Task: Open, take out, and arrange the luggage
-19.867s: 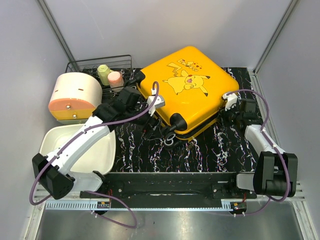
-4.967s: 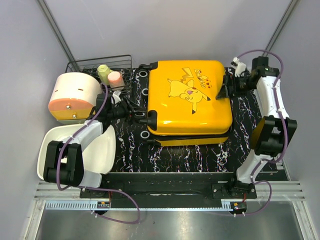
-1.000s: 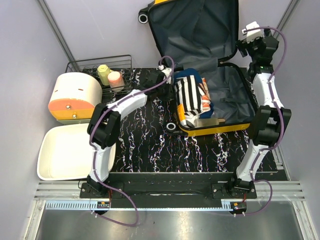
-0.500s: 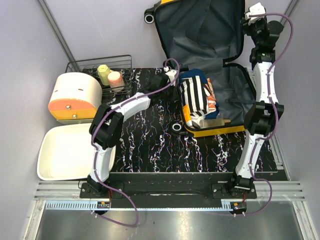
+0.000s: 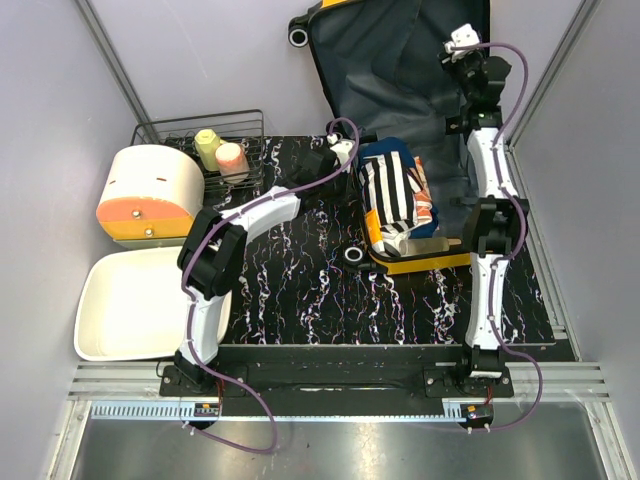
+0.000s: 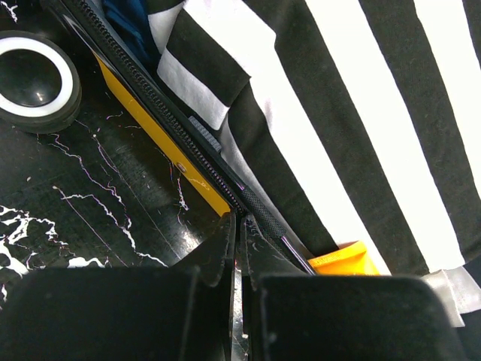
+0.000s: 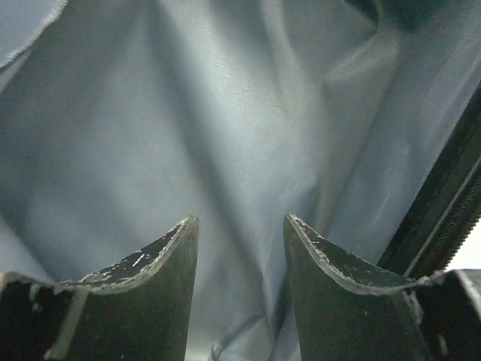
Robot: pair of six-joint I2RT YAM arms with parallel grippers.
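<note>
The yellow luggage (image 5: pixel 425 263) lies open on the black marbled table. Its lid (image 5: pixel 400 70) stands upright against the back wall, grey lining facing me. A black-and-white striped garment (image 5: pixel 390 200) and other folded clothes fill the left part of the lower shell. My left gripper (image 5: pixel 343 152) is shut, its tips (image 6: pixel 240 222) against the shell's yellow rim (image 6: pixel 161 143) and zipper, next to the striped garment (image 6: pixel 338 113). My right gripper (image 5: pixel 462 40) is high up at the lid's upper right. In the right wrist view it (image 7: pixel 240 219) is open, with only grey lining (image 7: pixel 188 98) beyond it.
A wire rack (image 5: pixel 170 130) holding a green cup (image 5: pixel 207 143) and a pink cup (image 5: pixel 231 155) stands at the back left. In front of it are a cream-and-orange round container (image 5: pixel 148 192) and a white tray (image 5: pixel 140 305). A luggage wheel (image 5: pixel 353 256) rests on the table.
My right gripper has swung left from the lid's right edge onto the lining, and its jaws have narrowed. The luggage slid slightly right, with my left gripper following its rim.
</note>
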